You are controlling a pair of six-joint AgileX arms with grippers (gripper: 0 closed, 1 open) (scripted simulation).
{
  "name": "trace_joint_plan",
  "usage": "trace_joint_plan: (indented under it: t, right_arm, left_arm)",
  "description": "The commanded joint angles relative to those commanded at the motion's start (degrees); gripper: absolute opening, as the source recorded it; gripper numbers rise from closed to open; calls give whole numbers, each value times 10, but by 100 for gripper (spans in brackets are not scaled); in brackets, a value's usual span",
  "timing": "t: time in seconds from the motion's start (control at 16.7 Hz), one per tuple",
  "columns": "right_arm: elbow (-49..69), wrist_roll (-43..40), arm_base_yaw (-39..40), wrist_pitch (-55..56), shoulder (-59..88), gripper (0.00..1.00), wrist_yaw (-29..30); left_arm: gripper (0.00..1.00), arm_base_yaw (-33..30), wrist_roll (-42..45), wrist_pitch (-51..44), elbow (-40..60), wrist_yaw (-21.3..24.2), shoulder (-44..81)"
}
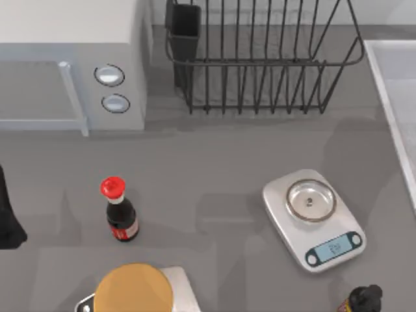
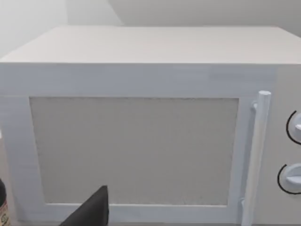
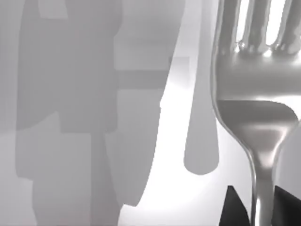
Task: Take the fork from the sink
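In the right wrist view the fork (image 3: 256,117) is very close: shiny silver, with its tines pointing away and its thin neck running down between two dark fingertips (image 3: 231,209). My right gripper (image 3: 258,214) is shut on that neck. Behind it lies the pale floor of the sink (image 3: 70,141). The fork's soft shadow falls well to one side of it, so the fork hangs above the floor. In the top view the sink's raised rim (image 1: 390,104) runs along the table's right edge. My left arm (image 1: 8,218) is parked at the table's left edge.
A white microwave (image 1: 71,58) stands at the back left, facing the left wrist camera (image 2: 141,141). A black wire dish rack (image 1: 260,58) is at the back middle. A kitchen scale (image 1: 314,218), a red-capped bottle (image 1: 120,211), a round brown loaf (image 1: 134,289) and a dark bottle (image 1: 363,300) stand nearer the front.
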Motion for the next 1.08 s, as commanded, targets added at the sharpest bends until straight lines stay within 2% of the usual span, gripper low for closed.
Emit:
trace_joint_plan:
  t: [0.18,0.6,0.78,1.08]
  right_arm:
    - [31,0,0,-44,-23,0,0]
    - [24,22,22,-52,-35,0,0]
    - [-2,94,95,-71,-75,0,1]
    - [-66,275,284,-114,-170,0,4]
  left_arm:
    - [100,0,0,0,0,0,0]
    - [100,0,0,0,0,0,0]
    - [100,0,0,0,0,0,0]
    - [100,0,0,0,0,0,0]
